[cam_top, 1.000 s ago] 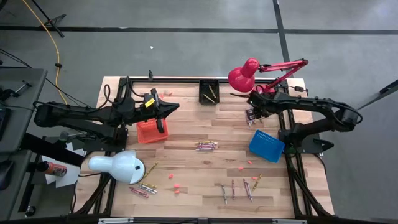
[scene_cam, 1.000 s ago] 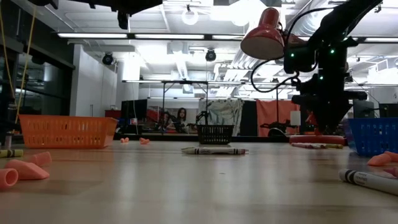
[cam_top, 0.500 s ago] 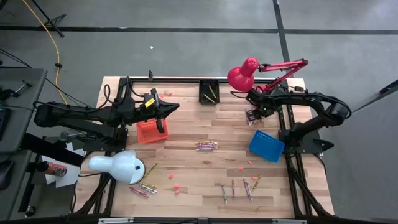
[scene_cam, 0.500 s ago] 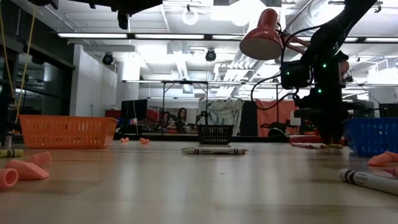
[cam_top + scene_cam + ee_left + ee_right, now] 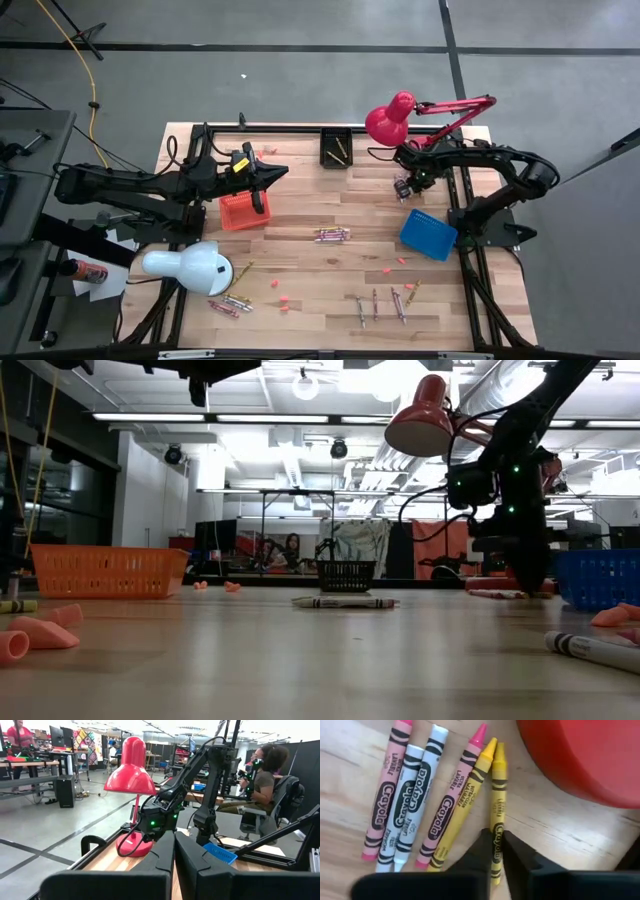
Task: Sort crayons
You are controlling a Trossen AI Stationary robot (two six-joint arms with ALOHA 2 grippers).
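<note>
High view: right gripper (image 5: 496, 851) pinches one yellow crayon (image 5: 496, 815) by the red lamp (image 5: 390, 121) | left gripper (image 5: 283, 172) shut, idle | black bin (image 5: 336, 148) holds few | loose crayons (image 5: 332, 235) mostly unsorted

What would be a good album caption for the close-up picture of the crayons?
The right gripper pinches a yellow crayon from a row of crayons beside the red lamp base.

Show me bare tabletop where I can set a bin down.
Free: the wood between the orange basket, black tray and middle crayon bunch. Crowded: beside the red lamp, where the right gripper pinches a yellow crayon.
</note>
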